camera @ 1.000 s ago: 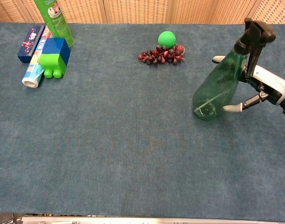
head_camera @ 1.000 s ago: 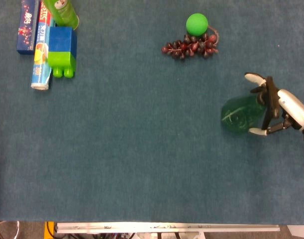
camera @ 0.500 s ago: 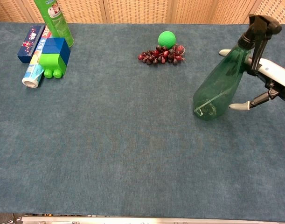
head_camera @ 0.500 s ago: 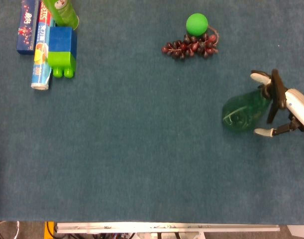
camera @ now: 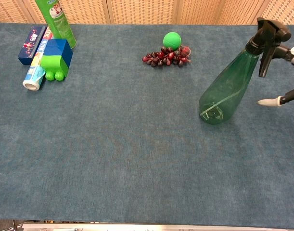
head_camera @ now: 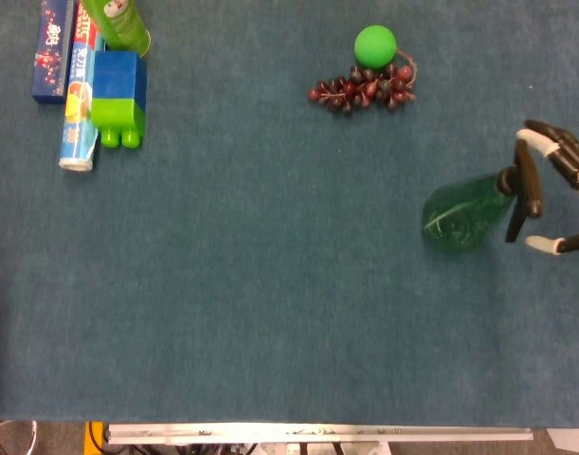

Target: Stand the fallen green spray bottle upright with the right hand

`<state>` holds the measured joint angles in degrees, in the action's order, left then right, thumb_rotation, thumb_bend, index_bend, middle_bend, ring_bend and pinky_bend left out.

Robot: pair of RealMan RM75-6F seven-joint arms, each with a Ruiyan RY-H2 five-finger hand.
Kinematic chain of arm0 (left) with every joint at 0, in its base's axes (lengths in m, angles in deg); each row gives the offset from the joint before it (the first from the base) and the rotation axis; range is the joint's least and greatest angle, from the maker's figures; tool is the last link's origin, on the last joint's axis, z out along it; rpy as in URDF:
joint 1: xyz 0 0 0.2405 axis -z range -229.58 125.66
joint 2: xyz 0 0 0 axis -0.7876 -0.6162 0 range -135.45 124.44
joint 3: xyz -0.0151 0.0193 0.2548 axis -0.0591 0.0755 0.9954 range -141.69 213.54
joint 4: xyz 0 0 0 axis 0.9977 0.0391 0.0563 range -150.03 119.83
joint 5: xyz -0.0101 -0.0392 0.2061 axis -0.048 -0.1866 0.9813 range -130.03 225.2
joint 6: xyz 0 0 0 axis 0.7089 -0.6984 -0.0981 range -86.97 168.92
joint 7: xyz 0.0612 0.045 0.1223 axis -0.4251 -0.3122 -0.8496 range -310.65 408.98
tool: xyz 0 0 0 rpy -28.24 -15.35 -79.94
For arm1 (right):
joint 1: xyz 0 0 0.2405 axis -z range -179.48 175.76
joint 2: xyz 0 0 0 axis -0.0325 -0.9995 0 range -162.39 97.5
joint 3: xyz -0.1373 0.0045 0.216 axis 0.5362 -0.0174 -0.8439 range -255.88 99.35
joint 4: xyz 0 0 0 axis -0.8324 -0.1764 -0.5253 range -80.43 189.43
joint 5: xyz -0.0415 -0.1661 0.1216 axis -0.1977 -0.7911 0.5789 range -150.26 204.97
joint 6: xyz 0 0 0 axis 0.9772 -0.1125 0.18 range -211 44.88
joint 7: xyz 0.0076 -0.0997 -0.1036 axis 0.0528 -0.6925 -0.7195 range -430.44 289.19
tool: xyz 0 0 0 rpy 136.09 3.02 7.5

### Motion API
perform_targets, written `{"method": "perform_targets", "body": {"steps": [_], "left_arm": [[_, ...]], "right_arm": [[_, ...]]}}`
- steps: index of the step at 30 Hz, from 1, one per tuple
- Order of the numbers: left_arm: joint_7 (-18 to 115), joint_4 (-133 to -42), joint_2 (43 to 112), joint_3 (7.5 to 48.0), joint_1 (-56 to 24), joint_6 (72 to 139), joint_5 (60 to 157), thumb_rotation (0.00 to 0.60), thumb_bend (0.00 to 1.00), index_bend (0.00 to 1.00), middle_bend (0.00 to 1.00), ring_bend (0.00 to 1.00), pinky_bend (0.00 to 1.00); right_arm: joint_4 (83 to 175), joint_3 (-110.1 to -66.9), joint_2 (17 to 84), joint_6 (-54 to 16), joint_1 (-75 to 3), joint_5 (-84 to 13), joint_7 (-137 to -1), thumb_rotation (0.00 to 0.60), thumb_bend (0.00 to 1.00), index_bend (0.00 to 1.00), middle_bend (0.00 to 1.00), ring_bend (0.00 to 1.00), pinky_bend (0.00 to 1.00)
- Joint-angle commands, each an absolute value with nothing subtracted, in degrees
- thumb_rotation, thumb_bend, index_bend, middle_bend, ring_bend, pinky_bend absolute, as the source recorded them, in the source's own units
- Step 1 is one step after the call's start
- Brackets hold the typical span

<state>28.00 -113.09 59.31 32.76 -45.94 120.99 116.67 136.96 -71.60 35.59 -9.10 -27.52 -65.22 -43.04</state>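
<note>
counter: blue cloth surface | green spray bottle: translucent green body, black trigger head, standing upright at the counter's right side, well apart from the grapes | right robot hand: at the right edge just beside the bottle head, fingers spread apart, holding nothing | left robot hand: out of sight

spray bottle: showing translucent green, black trigger head
right hand: showing black, white fingertips
bench: showing teal-blue carpet
ball: showing bright green
grapes: showing dark red
block: showing blue over lime green
</note>
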Motion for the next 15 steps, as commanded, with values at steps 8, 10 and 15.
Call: {"method": "perform_targets", "body": {"steps": [8, 10, 15], "left_arm": [[27.39, -113.25, 59.56, 32.81, -45.91, 121.39, 117.00, 0.600, 0.00, 0.39, 0.35, 0.26, 0.41], [27.31, -113.26, 59.56, 32.79, -45.85, 121.51, 117.23, 0.600, 0.00, 0.39, 0.35, 0.26, 0.41], [27.86, -113.26, 59.51, 32.69, -45.81, 122.13, 118.38, 0.600, 0.00, 0.39, 0.35, 0.26, 0.41]], "right_arm": [[160.16, -72.86, 24.26, -3.61, -18.28, -46.65, -94.36, 0.600, 0.00, 0.02, 0.07, 0.00, 0.17], [160.48, -73.07, 25.89, -1.64, -16.82, -44.97, -99.06, 0.600, 0.00, 0.03, 0.07, 0.00, 0.17], [160.65, -72.91, 26.79, -2.36, -15.57, -45.04, -99.08, 0.600, 0.00, 0.03, 0.07, 0.00, 0.17]]}}
